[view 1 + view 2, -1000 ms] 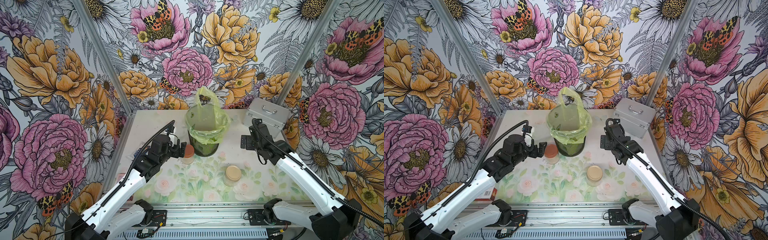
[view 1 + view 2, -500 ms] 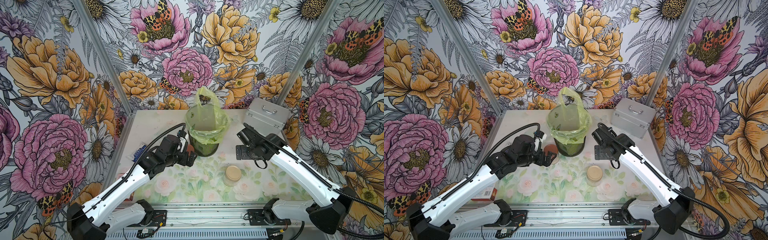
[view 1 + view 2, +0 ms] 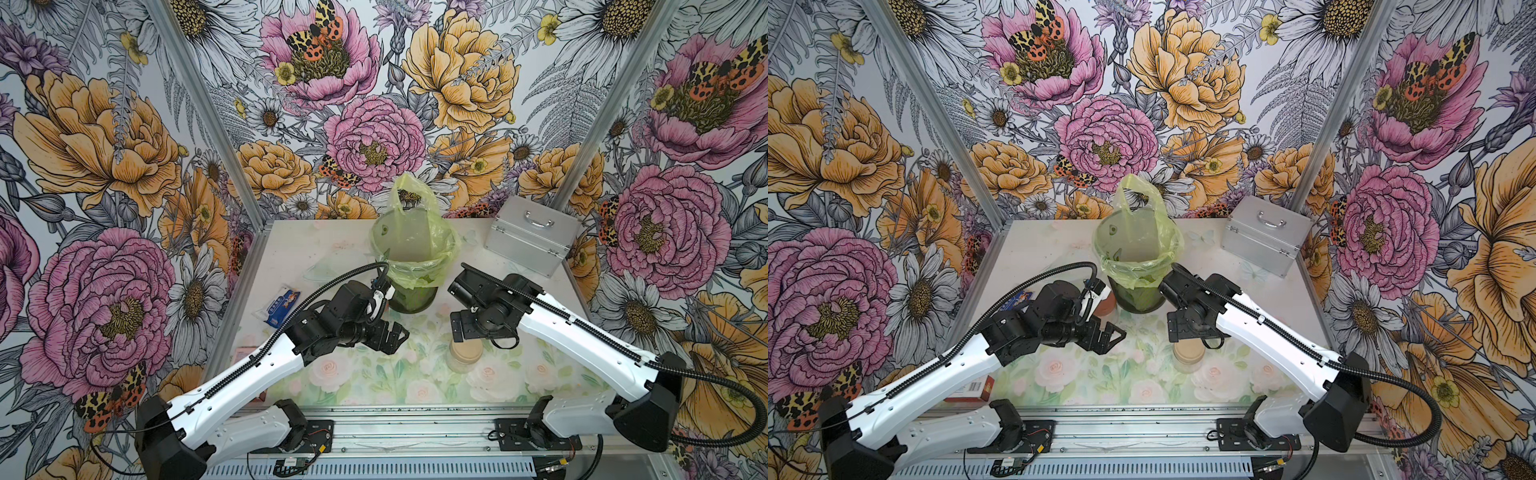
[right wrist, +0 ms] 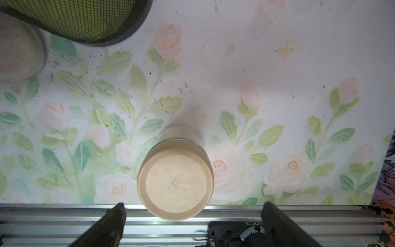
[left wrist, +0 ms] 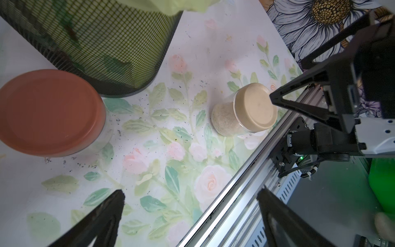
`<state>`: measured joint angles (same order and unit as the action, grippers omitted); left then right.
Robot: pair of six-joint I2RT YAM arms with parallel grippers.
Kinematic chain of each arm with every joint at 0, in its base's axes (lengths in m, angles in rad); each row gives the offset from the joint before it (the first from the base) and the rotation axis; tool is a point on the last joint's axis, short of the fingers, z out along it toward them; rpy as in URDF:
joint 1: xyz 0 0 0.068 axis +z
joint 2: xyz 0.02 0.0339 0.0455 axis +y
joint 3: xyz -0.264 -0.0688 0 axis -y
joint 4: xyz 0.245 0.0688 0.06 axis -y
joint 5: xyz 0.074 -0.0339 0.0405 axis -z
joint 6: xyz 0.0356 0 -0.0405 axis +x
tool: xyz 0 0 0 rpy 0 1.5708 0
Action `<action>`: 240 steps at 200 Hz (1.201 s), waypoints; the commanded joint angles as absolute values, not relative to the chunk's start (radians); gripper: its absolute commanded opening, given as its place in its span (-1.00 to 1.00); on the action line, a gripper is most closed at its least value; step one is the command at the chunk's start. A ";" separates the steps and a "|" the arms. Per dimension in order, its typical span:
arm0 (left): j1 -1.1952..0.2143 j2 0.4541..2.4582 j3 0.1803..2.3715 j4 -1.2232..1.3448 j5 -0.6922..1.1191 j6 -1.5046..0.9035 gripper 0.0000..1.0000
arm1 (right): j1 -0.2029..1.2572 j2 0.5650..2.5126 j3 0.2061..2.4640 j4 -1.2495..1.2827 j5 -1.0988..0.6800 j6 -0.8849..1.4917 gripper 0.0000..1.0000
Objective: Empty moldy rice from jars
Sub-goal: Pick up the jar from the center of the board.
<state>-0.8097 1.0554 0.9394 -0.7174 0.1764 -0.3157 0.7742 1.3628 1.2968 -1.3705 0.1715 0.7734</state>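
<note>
- Your right gripper (image 4: 193, 205) shows both jaws spread wide, gripping nothing.
- Beige-lidded jar (image 4: 175, 184) stands upright on the floral table (image 4: 267, 81), lid on, framed between the fingertips (image 4: 115, 218).
- Mesh bin (image 4: 85, 19) stands beyond, with a blurred second jar (image 4: 27, 66) of pale rice (image 4: 17, 45) beside it.

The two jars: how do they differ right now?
Lid: the orange-lidded jar has a copper-orange lid, the beige-lidded jar a pale beige one. Place: the orange-lidded jar stands close beside the mesh bin; the beige-lidded jar stands apart, nearer the front rail. The open right hand hangs above the beige-lidded jar; none is over the orange-lidded jar. Both stand upright, lids on, unheld.
</note>
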 commanded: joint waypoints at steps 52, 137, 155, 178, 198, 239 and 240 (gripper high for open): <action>-0.797 1.017 0.880 -0.724 0.256 -0.354 0.98 | 0.781 1.446 1.244 -1.309 0.066 0.790 0.99; -0.781 1.013 0.875 -0.700 0.304 -0.343 0.97 | 0.773 1.481 1.156 -1.206 0.043 0.784 0.99; -0.779 1.019 0.876 -0.697 0.306 -0.342 0.97 | 0.772 1.503 1.151 -1.194 0.044 0.779 0.99; -0.779 1.023 0.876 -0.692 0.306 -0.343 0.98 | 0.769 1.519 1.141 -1.176 0.047 0.778 0.99; -0.779 1.021 0.876 -0.689 0.305 -0.344 0.97 | 0.763 1.527 1.128 -1.159 0.046 0.774 1.00; -0.780 1.022 0.873 -0.679 0.307 -0.344 0.98 | 0.741 1.531 1.095 -1.117 0.041 0.762 0.98; -0.779 1.021 0.872 -0.678 0.307 -0.344 0.98 | 0.741 1.531 1.094 -1.117 0.041 0.762 0.98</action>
